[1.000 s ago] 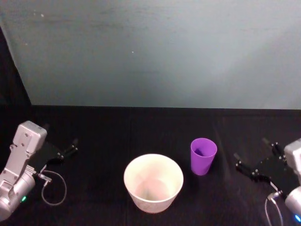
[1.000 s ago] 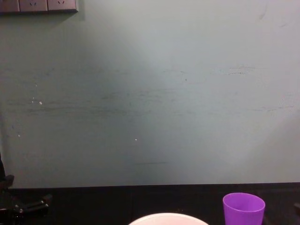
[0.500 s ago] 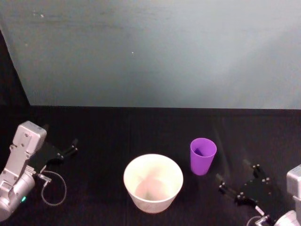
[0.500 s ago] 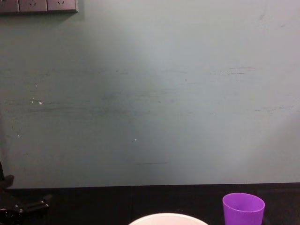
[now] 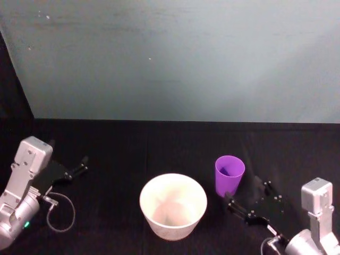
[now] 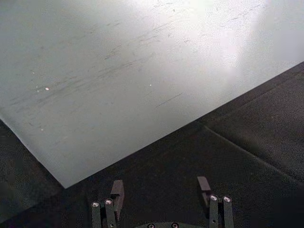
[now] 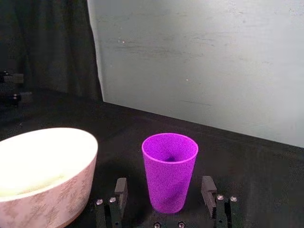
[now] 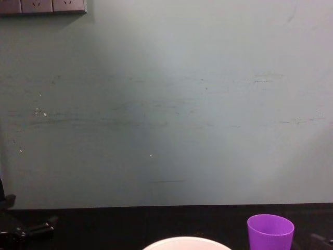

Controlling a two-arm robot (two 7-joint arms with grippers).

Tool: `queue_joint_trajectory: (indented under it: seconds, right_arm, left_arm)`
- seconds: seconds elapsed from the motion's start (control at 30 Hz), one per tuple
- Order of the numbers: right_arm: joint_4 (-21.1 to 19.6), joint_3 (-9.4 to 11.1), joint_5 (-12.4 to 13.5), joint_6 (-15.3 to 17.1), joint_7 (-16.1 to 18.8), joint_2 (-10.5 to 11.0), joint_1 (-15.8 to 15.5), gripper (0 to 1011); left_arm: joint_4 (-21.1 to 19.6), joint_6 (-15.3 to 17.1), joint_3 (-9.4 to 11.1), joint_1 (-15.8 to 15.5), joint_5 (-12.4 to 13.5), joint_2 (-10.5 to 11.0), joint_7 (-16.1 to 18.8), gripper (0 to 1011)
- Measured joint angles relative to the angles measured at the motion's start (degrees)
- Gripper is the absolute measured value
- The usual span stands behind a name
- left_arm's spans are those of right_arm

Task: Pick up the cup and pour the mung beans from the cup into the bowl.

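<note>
- Right gripper (image 5: 245,197): held low, wrist and forearm rising behind it, fingers (image 7: 120,187) spread wide apart.
- Left gripper (image 5: 79,166): idle at far left, fingers (image 6: 117,189) likewise spread.

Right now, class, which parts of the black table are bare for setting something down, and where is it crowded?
Bare: table between left gripper and bowl; strip between bowl, cup and wall. Crowded: cup close by the bowl's right, open right gripper just beside the cup.
</note>
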Motion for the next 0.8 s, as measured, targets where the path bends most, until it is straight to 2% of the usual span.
queue_joint_trajectory:
  seconds: [0.47,0.8]
  right_arm:
    - [5.44,0.25,-1.79,1.22,2.54,-3.52,5.35,1003]
    - [7.97,0.26,-2.78,1.69,3.88,-5.94,7.74,1003]
  left_arm:
    - [0.0,0.0,0.0,0.0,0.0,0.0,0.0,1003]
    - [0.0,0.0,0.0,0.0,0.0,0.0,0.0,1003]
